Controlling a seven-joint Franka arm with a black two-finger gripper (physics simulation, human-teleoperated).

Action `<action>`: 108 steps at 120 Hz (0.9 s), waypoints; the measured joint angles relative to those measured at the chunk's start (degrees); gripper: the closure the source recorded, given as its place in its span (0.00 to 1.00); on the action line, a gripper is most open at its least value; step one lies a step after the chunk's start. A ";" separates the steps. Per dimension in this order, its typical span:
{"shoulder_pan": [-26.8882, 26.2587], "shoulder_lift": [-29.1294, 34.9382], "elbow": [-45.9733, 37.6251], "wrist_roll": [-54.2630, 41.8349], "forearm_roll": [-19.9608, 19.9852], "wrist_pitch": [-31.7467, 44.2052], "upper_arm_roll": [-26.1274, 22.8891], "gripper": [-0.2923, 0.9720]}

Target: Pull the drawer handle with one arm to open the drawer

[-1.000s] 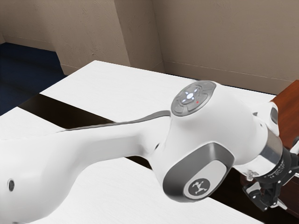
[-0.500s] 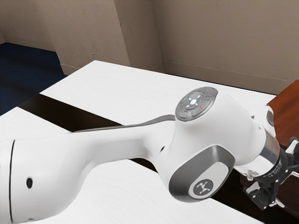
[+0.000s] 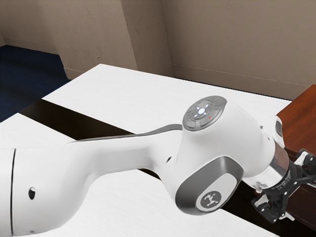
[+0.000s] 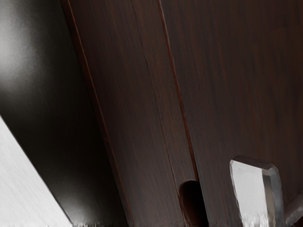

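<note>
Side view: 1 white robot arm stretches over a white table from the exterior view's left toward a reddish-brown wood cabinet at the exterior view's right edge. Its black gripper sits low, close against the cabinet's front. Can't tell how wide the gripper is set, or whether it has hold of anything; the angle hides that.

Wrist cam: dark wood panels w/ a thin seam between 2 of them, prob. the drawer front. A pale, shiny block, one of the gripper's own fingertips, shows at the lower right. A dark gap and a strip of white table lie beside the wood. Can't tell whether the drawer is out at all.

Risks, as I judge them:
- If the grip on the handle is shallow or off-centre, a pull could slip off it.
- Pulling at an angle to the drawer's travel could jam it.
- The hand is low and near the table edge, so backing away might scrape it.
</note>
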State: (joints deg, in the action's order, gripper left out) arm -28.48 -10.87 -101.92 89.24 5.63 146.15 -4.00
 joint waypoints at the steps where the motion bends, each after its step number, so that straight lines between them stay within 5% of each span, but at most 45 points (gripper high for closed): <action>1: -0.02 0.00 0.02 0.01 0.01 0.00 0.00 0.29; 58: -0.73 1.75 -1.02 0.19 -0.32 -0.27 0.00 0.54; 108: -1.26 6.77 -7.20 0.31 -0.57 0.19 0.06 0.60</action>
State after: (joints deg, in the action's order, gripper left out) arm -29.74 -4.10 -109.13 89.55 5.06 146.34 -3.94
